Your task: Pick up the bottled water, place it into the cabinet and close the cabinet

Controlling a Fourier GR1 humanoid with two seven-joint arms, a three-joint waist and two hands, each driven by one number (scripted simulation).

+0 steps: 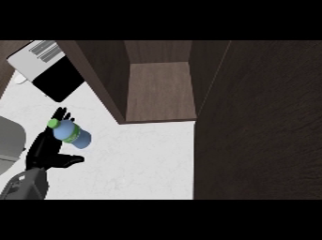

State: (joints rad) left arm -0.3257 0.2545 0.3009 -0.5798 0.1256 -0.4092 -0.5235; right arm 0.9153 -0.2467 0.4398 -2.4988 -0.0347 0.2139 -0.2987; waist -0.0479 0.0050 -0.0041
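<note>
We saw the left hand (47, 151) spread open, fingers behind the bottled water (70, 133), left of the cabinet (160, 91). We judged the bottle light, rigid, slick; grasp mid-body.

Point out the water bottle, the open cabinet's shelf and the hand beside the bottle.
water bottle (72, 133): head view, on its blue body.
cabinet shelf (160, 91): head view, on the bare shelf board.
left hand (47, 152): head view, on the palm.
</note>
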